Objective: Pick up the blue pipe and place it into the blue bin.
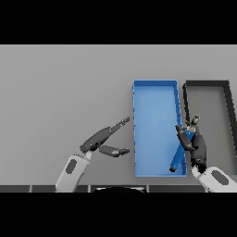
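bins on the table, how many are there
2. The blue bin sits right of centre, with the blue pipe held over its right wall in the right hand. The dark bin stands just right of it, partly cut off.

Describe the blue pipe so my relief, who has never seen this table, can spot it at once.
Find the blue bin, the bright tray beside the black-rimmed bin on the grey table. At its near right corner, in the right hand, a slim rod is held over the bin wall: the blue pipe. It is a darker blue than the bin floor.
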You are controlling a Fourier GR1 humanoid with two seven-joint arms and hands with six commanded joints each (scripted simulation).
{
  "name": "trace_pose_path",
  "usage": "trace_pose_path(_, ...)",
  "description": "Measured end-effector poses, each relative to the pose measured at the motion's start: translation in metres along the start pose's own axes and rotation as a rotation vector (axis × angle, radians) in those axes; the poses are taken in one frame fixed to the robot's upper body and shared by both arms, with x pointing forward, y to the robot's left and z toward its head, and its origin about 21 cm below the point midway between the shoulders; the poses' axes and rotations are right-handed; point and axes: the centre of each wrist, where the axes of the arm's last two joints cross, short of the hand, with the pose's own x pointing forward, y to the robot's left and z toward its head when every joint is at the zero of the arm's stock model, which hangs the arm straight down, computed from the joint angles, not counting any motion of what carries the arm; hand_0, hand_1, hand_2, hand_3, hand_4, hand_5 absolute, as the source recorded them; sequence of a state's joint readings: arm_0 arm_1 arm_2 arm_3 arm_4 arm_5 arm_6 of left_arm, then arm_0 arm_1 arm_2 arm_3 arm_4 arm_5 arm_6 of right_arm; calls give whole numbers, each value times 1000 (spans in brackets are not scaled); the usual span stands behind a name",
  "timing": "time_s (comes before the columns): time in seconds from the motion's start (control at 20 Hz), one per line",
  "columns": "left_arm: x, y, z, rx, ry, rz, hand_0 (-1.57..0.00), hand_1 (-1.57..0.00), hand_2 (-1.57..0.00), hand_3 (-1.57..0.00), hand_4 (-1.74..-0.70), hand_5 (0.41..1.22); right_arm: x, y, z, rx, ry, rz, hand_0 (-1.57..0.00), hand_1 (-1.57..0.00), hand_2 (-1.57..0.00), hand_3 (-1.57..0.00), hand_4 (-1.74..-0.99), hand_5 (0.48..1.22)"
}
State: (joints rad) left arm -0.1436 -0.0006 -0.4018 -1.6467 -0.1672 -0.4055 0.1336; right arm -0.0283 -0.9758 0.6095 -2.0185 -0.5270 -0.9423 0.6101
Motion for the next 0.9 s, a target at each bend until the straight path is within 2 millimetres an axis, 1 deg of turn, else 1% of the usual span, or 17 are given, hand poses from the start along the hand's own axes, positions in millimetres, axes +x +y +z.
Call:
trace_pose_path(0.1,1,-2,0,1,-2,-2,1,1,1,1,-886,428,-7,-2,-1,23,98,42,-156,-143,-143,-84,-1083,934)
trace_pose_path(0.15,0,-1,0,1,2,-6,1,1,1,1,-886,426,-9,-2,-1,33,137,62,-125,-114,-114,-67,-1078,898)
trace_pose_path(0.25,1,-3,0,-3,-7,-13,1,1,1,1,-885,427,-5,-4,-3,44,182,110,-80,-73,-73,-42,-1063,846)
trace_pose_path(0.5,-1,0,2,1,1,-12,1,1,1,1,-887,429,-8,3,-7,69,209,171,-25,-23,-23,-13,-1036,713)
trace_pose_path(0.55,-2,0,4,0,-4,-11,1,1,1,1,-888,429,-6,2,-9,63,208,179,-20,-18,-18,-10,-1033,696)
trace_pose_path(0.65,-2,-1,2,2,2,-11,1,1,1,1,-887,431,-5,2,-10,64,216,189,-13,-11,-11,-6,-1022,672)
trace_pose_path(0.9,-2,-2,3,5,-2,-16,1,1,1,1,-885,431,-5,6,-8,84,223,202,-6,-5,-5,-3,-1022,655)
